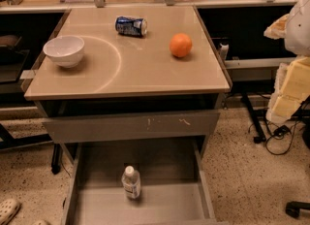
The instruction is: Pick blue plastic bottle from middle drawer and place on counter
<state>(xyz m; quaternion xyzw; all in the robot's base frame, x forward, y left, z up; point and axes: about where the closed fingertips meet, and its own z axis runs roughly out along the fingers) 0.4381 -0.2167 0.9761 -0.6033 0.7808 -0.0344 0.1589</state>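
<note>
The blue plastic bottle [131, 182] is small and clear with a white cap and a pale label. It stands upright on the grey floor of the open middle drawer [169, 168], near the drawer's middle and a little to the left. The glossy tan counter [145, 69] with a pale arc mark is above it. My gripper is in view at the right edge, above the bottle and well to the right of it.
On the counter are a white bowl [64, 50] at the left, a blue-and-silver can [131, 26] lying on its side at the back, and an orange [180, 45] at the right. A shut grey drawer front [131, 126] with scratch marks sits above the open drawer. My pale gripper [290, 88] and cables [271, 132] are at the right.
</note>
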